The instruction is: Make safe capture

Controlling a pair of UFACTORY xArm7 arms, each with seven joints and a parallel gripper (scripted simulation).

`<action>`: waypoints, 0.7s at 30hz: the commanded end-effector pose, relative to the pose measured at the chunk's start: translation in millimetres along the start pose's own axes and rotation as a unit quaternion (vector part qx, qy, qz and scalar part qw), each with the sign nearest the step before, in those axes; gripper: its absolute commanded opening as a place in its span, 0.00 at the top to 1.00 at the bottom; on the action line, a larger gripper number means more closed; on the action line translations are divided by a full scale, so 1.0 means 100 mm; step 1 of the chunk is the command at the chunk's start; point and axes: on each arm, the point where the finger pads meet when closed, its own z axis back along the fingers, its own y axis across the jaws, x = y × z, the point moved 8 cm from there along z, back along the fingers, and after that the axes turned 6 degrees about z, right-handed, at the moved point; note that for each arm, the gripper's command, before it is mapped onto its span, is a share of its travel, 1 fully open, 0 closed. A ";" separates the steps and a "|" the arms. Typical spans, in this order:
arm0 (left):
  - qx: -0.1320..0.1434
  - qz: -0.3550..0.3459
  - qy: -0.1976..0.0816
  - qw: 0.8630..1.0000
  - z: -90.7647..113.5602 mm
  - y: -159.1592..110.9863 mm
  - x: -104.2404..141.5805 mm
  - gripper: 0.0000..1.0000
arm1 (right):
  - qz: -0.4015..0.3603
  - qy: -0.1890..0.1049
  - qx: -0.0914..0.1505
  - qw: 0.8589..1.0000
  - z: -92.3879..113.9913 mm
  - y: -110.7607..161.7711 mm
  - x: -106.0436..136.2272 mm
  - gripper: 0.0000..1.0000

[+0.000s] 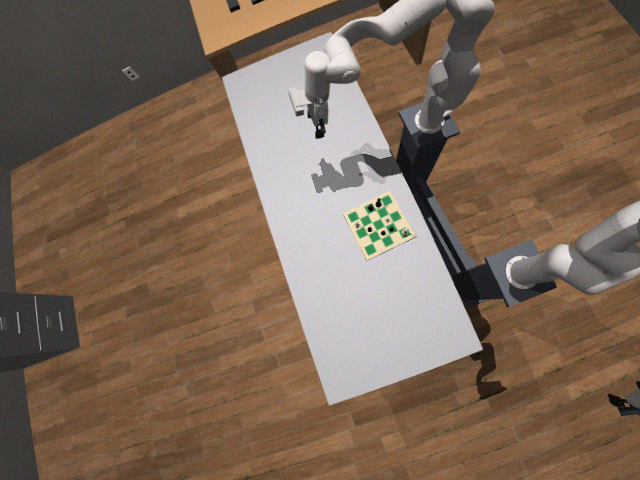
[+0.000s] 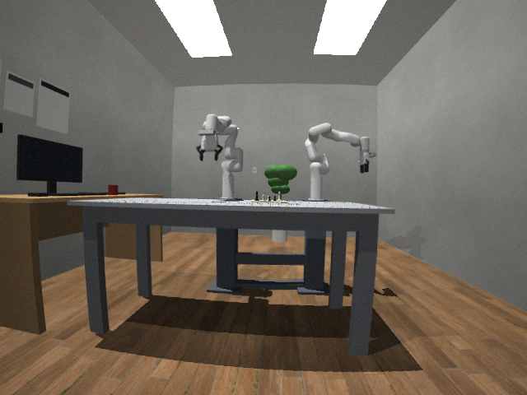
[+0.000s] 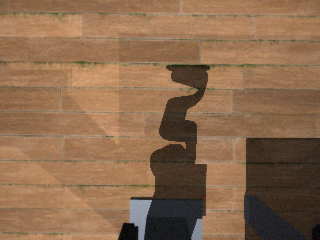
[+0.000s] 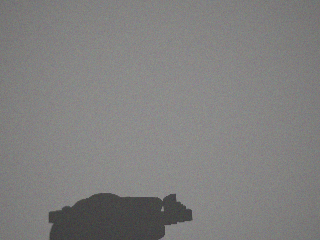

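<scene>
- right gripper (image 1: 320,130) (image 2: 209,155) wide open, empty, above table; left gripper (image 1: 626,394) (image 2: 364,169) (image 3: 222,232) same, beyond table
- pieces on board (image 1: 390,247) (image 2: 268,201); tiny, so wrong capture likely
- black pieces (image 1: 374,205) crowd together; spread fingers could topple neighbours

pale grey table (image 1: 310,248) (image 2: 238,204), green-and-cream chessboard (image 1: 367,256) (image 2: 272,201) lying flat on top

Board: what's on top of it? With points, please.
Board (image 1: 370,253): several black pieces, including one at (image 1: 369,229), plus a few pale ones. Squares directly beneath the pieces are covered; the edge's square names are too small to read.
</scene>
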 end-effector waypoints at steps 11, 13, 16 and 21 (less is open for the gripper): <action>0.000 0.000 0.002 1.000 0.01 0.00 -0.01 0.00 | 0.047 -0.082 -0.011 0.995 0.14 -0.63 0.72 0.00; 0.000 0.000 0.002 1.000 0.01 0.00 -0.01 0.00 | 0.051 -0.079 -0.011 0.995 0.17 -0.78 0.76 0.00; 0.000 0.000 0.002 1.000 0.01 0.00 -0.01 0.00 | 0.057 -0.071 -0.011 0.996 0.22 -1.03 0.82 0.00; 0.000 0.000 0.002 1.000 0.01 0.00 -0.01 0.00 | 0.066 -0.058 -0.010 0.996 0.30 -1.42 0.94 0.00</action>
